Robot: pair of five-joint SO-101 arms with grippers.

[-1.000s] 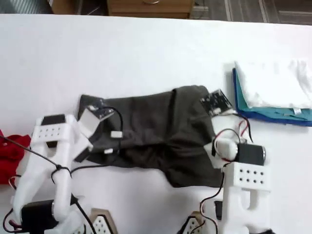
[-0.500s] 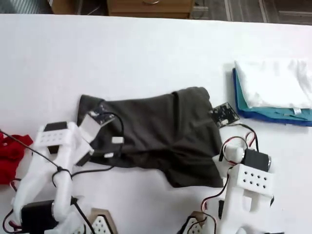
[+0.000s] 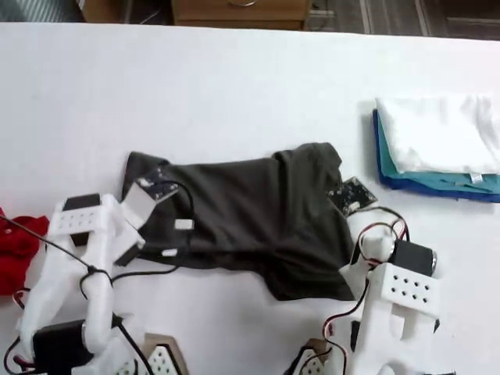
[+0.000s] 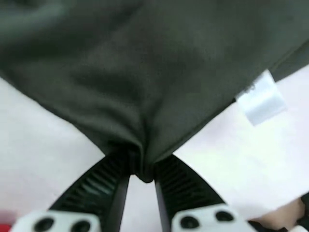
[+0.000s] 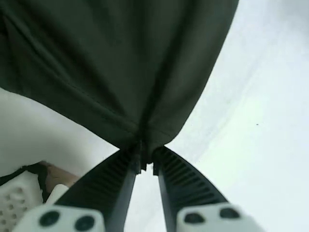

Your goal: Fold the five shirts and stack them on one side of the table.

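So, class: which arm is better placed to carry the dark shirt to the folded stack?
Probably right: the right claw pinches the dark shirt on the side nearest the folded stack; the left claw grips the far side.

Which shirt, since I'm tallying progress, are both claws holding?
The dark grey shirt, spread mid-table, pinched by left claw and right claw. The folded stack and red shirt lie untouched.

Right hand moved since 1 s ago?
Yes. In the high view the right hand, shut on the dark shirt, drew back toward its base: only slightly, staying close to the near left corner of the folded stack.
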